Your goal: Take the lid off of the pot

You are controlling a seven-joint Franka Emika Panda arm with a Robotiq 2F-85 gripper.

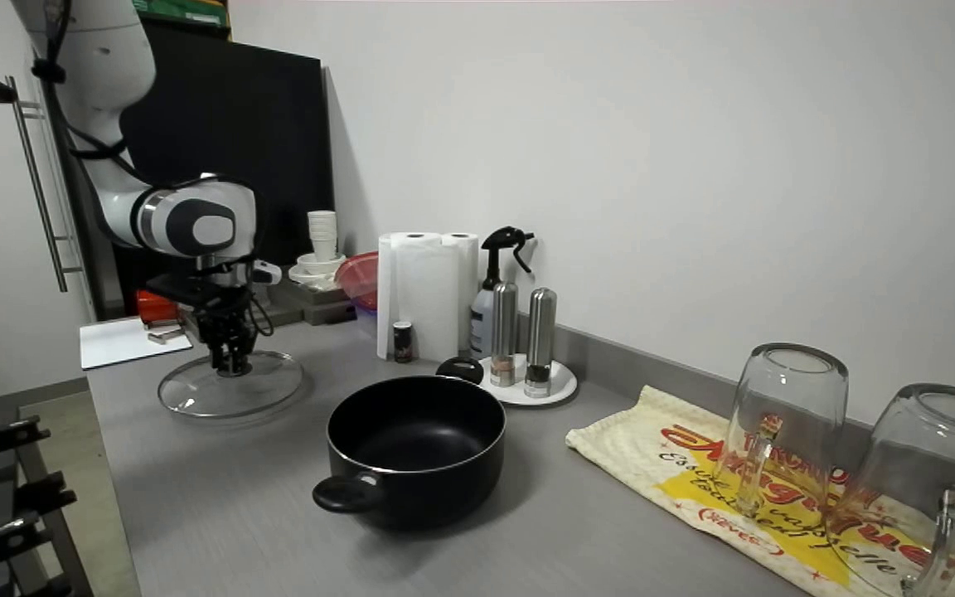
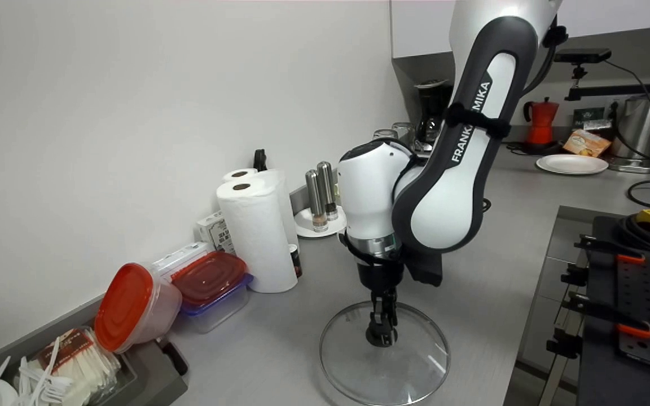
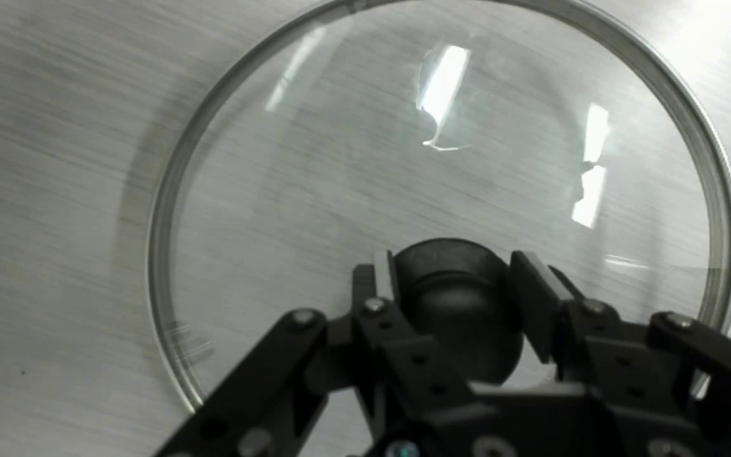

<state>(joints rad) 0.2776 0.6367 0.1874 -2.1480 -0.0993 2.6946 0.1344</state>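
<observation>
Near the pot (image 1: 444, 497): shakers (image 1: 540, 332), paper towels (image 1: 436, 298) | lid (image 3: 353, 178) clamped by knob (image 3: 451, 298) between fingers (image 3: 535, 311)

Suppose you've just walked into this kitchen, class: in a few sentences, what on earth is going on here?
A robot arm is handling the glass lid: its gripper is closed on the black knob in the middle. The lid is off the pot, which stands uncovered on the grey counter, apart from the lid. The lid is over the counter, but whether it rests there or hangs just above is hard to tell.
</observation>
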